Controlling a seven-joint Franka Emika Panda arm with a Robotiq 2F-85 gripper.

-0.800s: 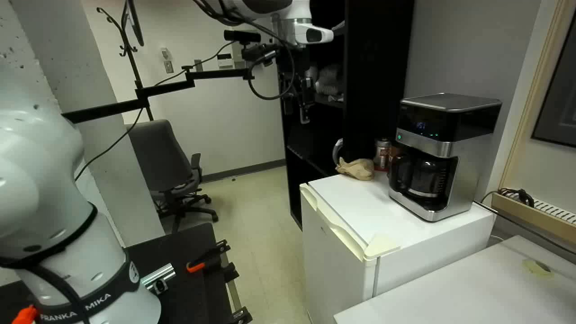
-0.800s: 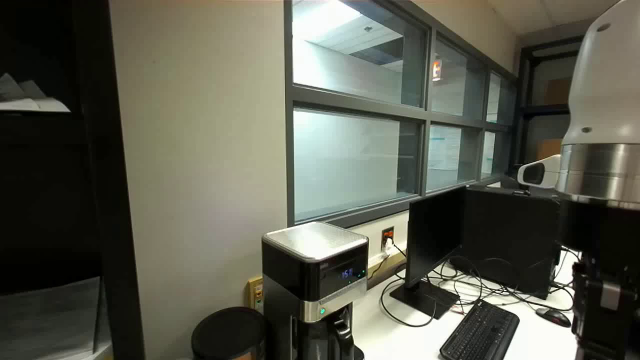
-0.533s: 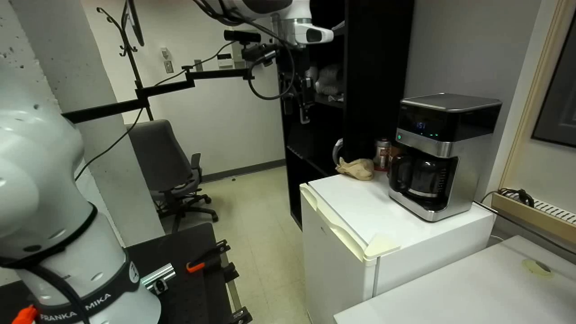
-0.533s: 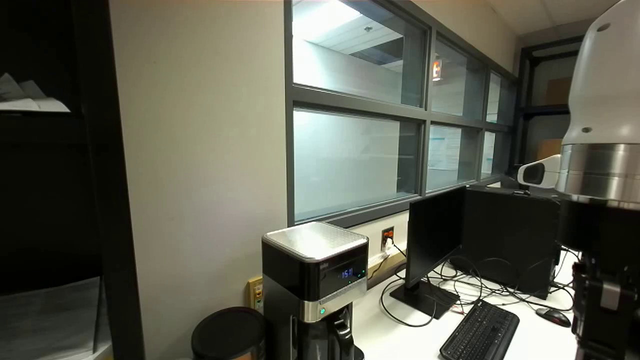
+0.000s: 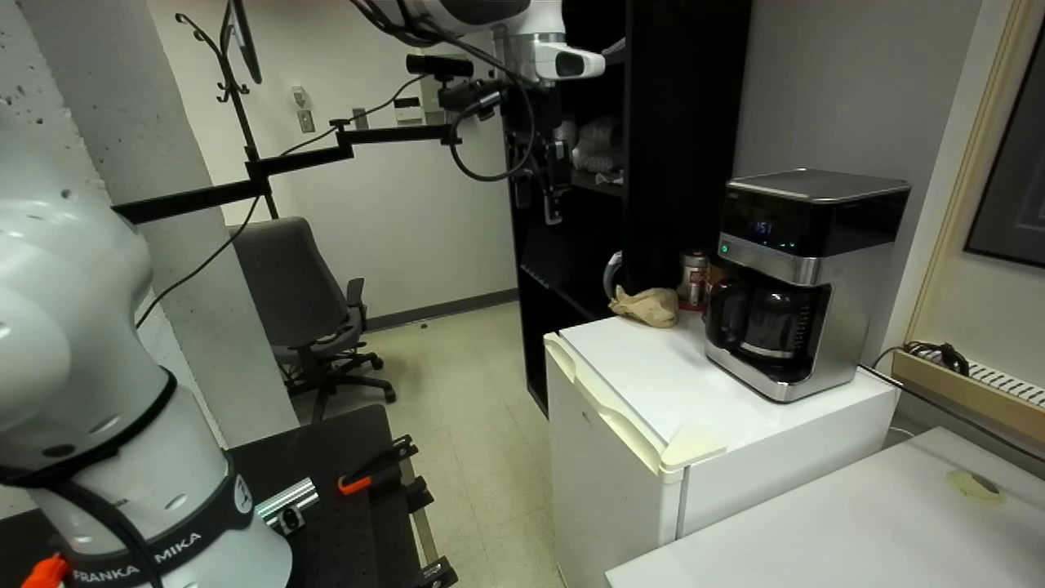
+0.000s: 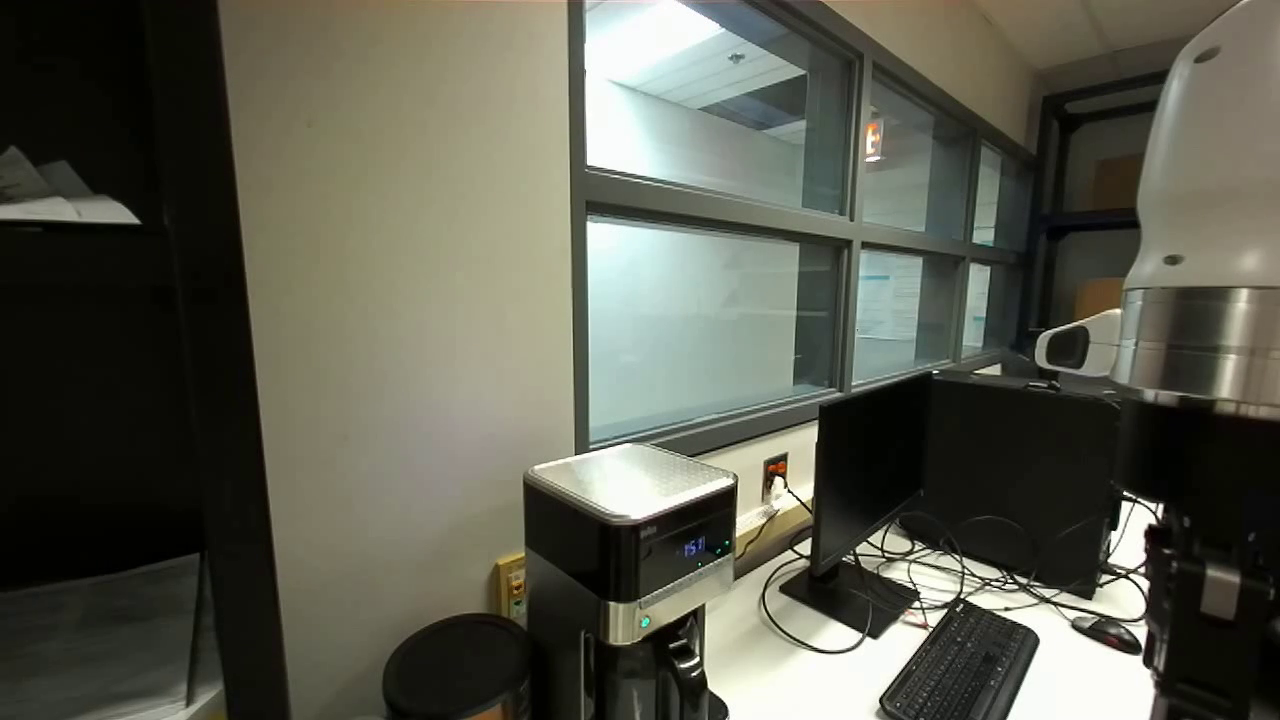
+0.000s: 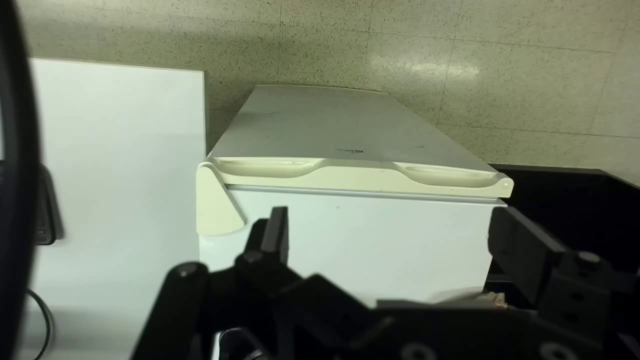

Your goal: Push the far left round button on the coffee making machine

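The coffee making machine (image 5: 857, 318) stands upright on the white cabinet (image 5: 653, 371). It is black and silver, with a dark glass carafe (image 5: 771, 322) inside. It also shows in an exterior view (image 6: 630, 482). A round button with a green light (image 5: 724, 248) sits at the left end of its silver front band; it also shows in an exterior view (image 6: 645, 621). My gripper (image 7: 387, 225) is open and empty above the cabinet top, fingers pointing down. In an exterior view the gripper (image 5: 543, 208) hangs apart from the machine, to its left and around its panel's height.
A crumpled brown bag (image 5: 649, 306) and a jar (image 5: 694, 278) stand beside the machine, near a black shelf (image 5: 686, 122). A white table (image 5: 833, 523) adjoins the cabinet. A monitor (image 6: 870, 470), a keyboard (image 6: 965, 660) and cables are on it. A black lidded container (image 6: 460, 665) stands by the machine.
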